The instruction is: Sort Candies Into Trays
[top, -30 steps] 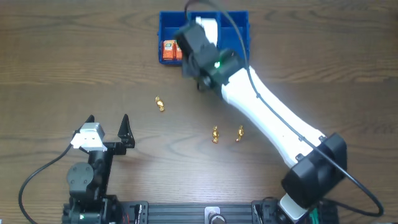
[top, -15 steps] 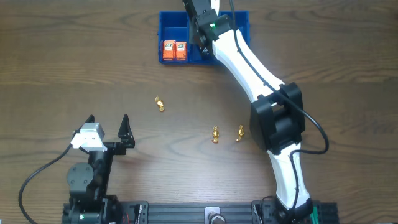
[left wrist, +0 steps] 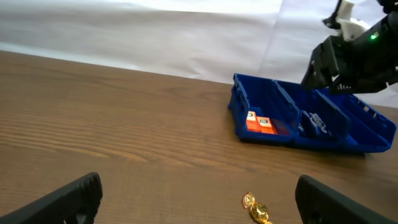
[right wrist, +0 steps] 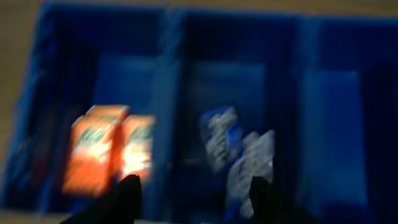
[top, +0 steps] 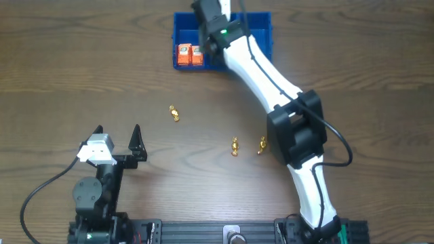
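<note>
**Right arm stretched over the tray, two orange candies now uncovered**

The right gripper (right wrist: 196, 194) hangs over the blue tray (top: 263, 26) at the far side of the wooden table (top: 81, 61). Its fingers stand apart with nothing between them. Its wrist view looks down on the divider between the tray's left and middle compartments. A second ago this arm lay lower and bent across the middle of the tray's front edge, hiding one of the orange candies (top: 189, 55). Both now lie side by side in the left compartment. Over the last half second the gripper has slid a little to the left along the tray. The blue-and-white candies (right wrist: 239, 149) lie in the middle compartment.

Three gold candies rest on the bare table where they were before. One (top: 175, 113) lies to the left, and a pair (top: 235, 146) (top: 262, 144) lies close together near the right arm's elbow.

The left gripper (top: 117, 129) has not moved. It stays near its base, well apart from the tray, with its fingers spread wide and empty. The left gold candy lies on the table ahead of it.
</note>
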Motion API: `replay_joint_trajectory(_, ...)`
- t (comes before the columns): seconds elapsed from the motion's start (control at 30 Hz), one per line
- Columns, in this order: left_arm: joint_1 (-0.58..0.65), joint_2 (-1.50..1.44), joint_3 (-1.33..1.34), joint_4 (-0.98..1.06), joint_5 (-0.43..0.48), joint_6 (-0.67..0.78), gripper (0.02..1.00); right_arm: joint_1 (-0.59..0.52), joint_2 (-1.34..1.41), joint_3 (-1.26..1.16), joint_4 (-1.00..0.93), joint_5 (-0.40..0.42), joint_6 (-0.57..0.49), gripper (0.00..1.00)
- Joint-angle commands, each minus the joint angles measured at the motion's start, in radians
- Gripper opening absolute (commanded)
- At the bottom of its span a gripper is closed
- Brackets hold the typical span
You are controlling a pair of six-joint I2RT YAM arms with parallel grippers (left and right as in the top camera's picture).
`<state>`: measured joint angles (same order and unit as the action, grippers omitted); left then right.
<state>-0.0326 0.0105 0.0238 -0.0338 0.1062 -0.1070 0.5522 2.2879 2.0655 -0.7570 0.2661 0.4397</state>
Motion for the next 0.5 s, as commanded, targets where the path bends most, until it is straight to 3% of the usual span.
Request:
replay_joint_trajectory(0.03,0.007,-0.006,-0.019,-0.034,0.018,0.006,0.998,0.172,-0.054,0.018,-0.092,-0.068,0.051,0.590)
replay_joint_trajectory(0.1,0.007,-0.006,-0.019,-0.034,0.018,0.006,0.998,0.248,-0.049,-0.020,-0.138,-0.098,0.134,0.590)
replay_joint_trajectory(0.23,0.007,-0.006,-0.019,-0.034,0.018,0.006,0.998,0.294,-0.011,-0.080,-0.135,-0.111,0.213,0.584)
replay_joint_trajectory(0.5,0.007,-0.006,-0.019,-0.034,0.018,0.006,0.998,0.298,0.110,-0.083,-0.152,-0.137,0.254,0.549)
